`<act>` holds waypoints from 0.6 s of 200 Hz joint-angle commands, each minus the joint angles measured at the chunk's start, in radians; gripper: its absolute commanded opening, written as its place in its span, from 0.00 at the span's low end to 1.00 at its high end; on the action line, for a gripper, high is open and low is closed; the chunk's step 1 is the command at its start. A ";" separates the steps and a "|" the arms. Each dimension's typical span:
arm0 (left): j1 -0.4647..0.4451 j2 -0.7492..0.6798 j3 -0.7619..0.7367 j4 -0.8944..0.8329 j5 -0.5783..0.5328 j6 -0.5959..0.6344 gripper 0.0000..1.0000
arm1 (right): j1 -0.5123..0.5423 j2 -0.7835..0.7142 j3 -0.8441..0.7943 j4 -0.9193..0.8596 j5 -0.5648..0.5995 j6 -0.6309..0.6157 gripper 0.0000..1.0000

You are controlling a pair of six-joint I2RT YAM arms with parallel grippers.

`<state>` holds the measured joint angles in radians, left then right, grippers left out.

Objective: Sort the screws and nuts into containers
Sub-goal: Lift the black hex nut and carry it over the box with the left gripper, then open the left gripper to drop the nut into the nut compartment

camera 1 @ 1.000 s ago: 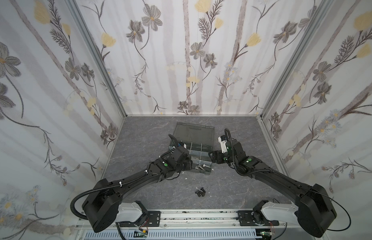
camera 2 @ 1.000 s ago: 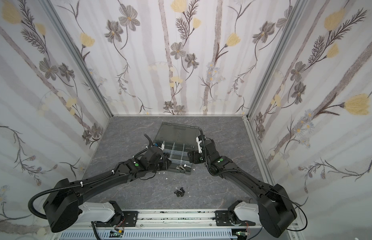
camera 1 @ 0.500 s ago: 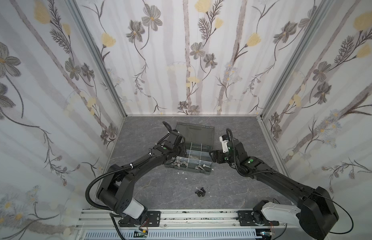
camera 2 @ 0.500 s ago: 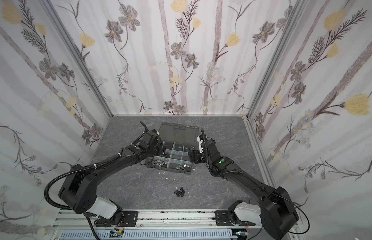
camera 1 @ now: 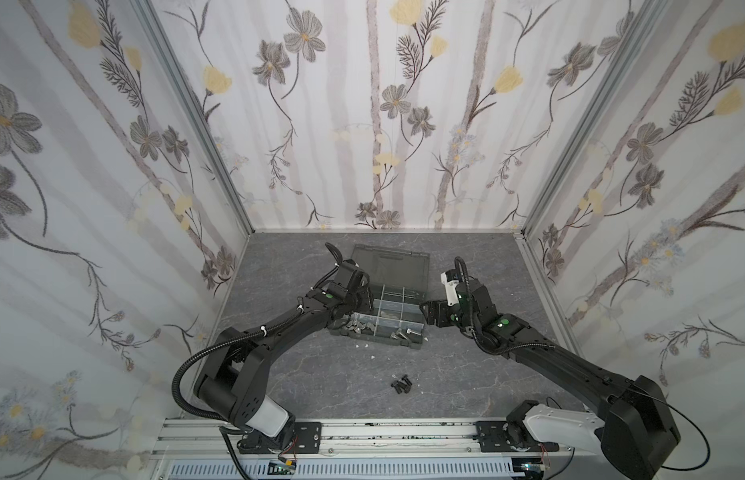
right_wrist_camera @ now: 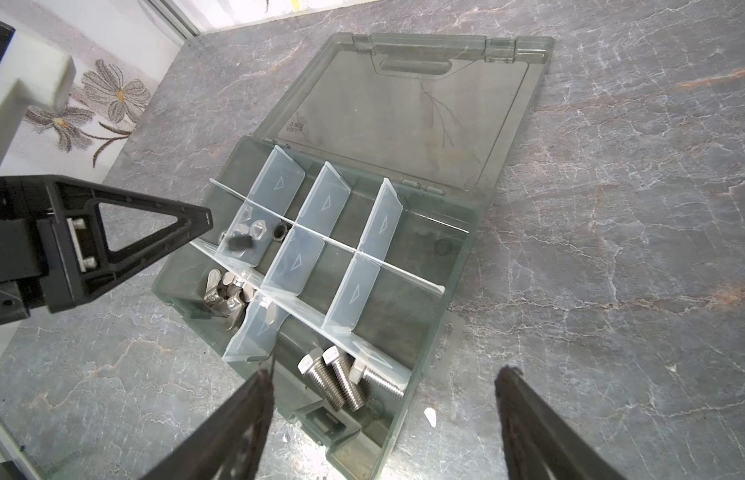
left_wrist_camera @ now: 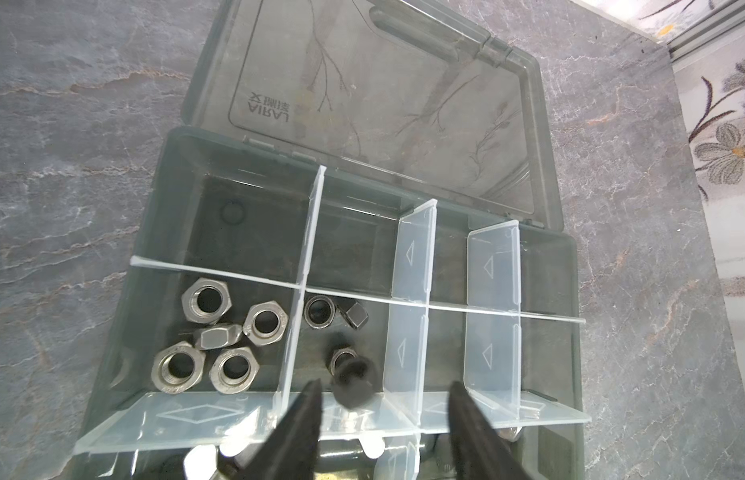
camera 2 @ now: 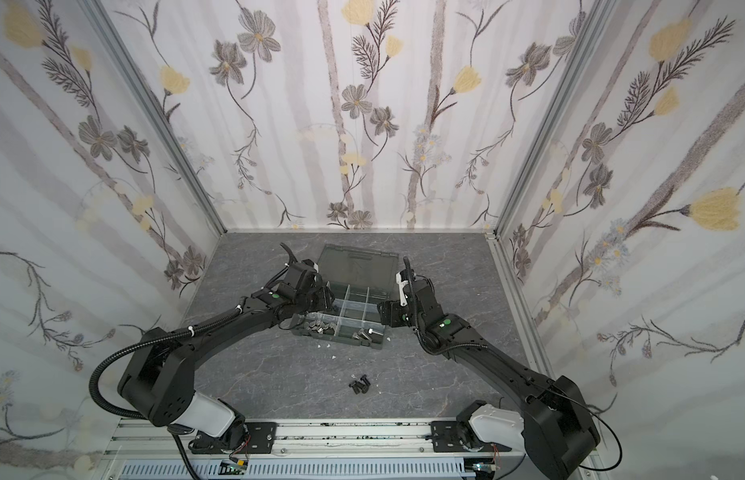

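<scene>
Smoky box, both top views: your organiser box sits mid-tabletop, its lid thrown back toward the rear edge.
Left arm, both top views: the left gripper hangs over the box's left end. A second ago it was pinched shut nearer the box's front edge; it has since swung in and parted.
Right arm, both top views: the right gripper waits just beside the box's right edge.
Stragglers, both top views: black screws cluster near the tabletop's front edge, well apart from the box. White flecks dot the surface by its front wall.
Drop, left wrist: the jaws stand wide and hold nothing. A dark piece, blurred, sits between them over the cell holding the black nuts. Read it as a release, one more item sorted.
Neighbours, left wrist: hex nuts fill the middle-row cell at the box's left edge. Thin dividers flank your fingers closely, so leaving straight up looks safest.
Stock, right wrist: silver screws lie in the front right corner cell and wing nuts in the front left. The rear cells look bare.
Right jaws, right wrist: spread wide, gripping nothing, above the box's front right corner.
Room, right wrist: open tabletop runs right of the box, so your path to the loose screws looks unobstructed.
</scene>
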<state>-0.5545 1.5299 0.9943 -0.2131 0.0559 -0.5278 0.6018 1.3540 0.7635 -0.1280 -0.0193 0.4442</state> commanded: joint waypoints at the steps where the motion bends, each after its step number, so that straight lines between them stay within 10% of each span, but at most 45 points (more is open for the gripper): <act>1: 0.002 -0.019 -0.003 0.021 -0.017 -0.011 0.78 | -0.002 -0.004 -0.003 0.025 0.015 0.009 0.84; 28: 0.005 -0.054 -0.011 0.021 -0.046 -0.014 1.00 | -0.004 -0.003 -0.003 0.026 0.014 0.008 0.84; 120: 0.034 -0.171 -0.073 0.025 -0.089 -0.046 1.00 | -0.007 0.000 -0.003 0.026 0.004 0.006 0.84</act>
<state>-0.5285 1.3861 0.9344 -0.2108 -0.0029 -0.5545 0.5949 1.3540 0.7635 -0.1284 -0.0196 0.4446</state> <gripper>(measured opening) 0.999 0.838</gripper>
